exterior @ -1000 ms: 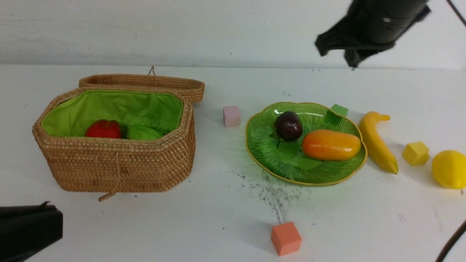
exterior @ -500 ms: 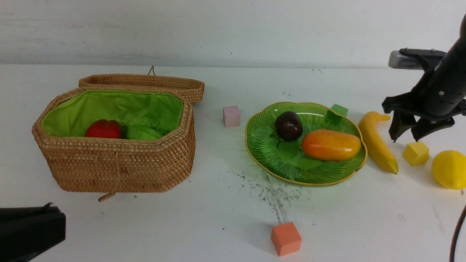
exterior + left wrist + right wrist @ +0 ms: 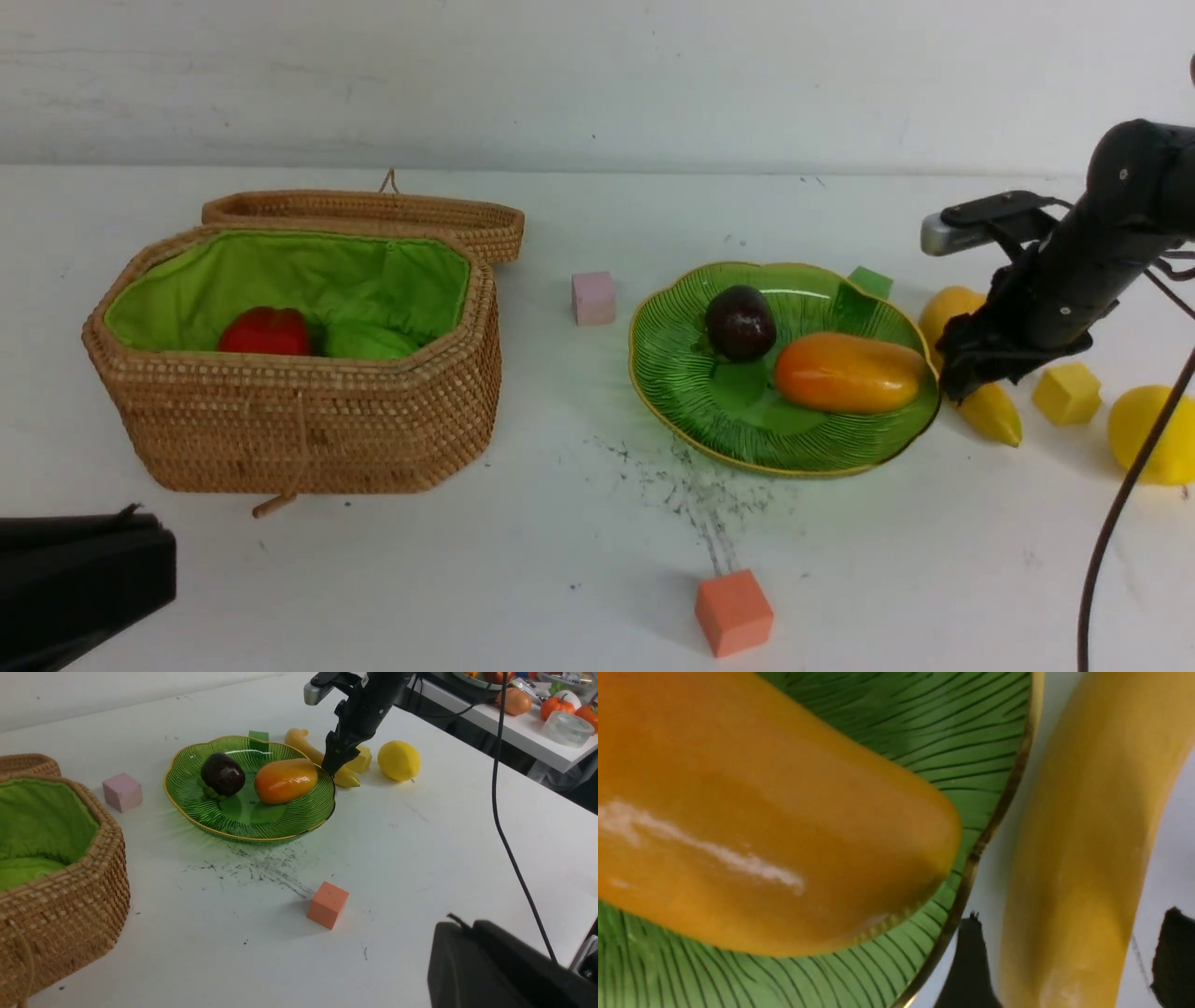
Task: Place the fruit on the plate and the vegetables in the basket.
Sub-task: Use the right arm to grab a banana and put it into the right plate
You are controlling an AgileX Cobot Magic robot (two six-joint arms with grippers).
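Observation:
The green plate holds the dark mangosteen and the orange mango. Just right of it the banana lies on the table, and the lemon sits farther right. My right gripper is down over the banana's middle, open. In the right wrist view its fingers stand on either side of the banana with a gap on both sides. The basket at the left holds the red pepper and the green gourd. My left gripper rests shut and empty at the near left corner.
Four cubes stand about: pink between basket and plate, green behind the plate, yellow between banana and lemon, orange near the front. A black cable hangs from the right arm. The basket's lid lies open behind it.
My right arm has come down from high over the plate to the banana, and its jaws have opened around it. The left arm has barely moved.

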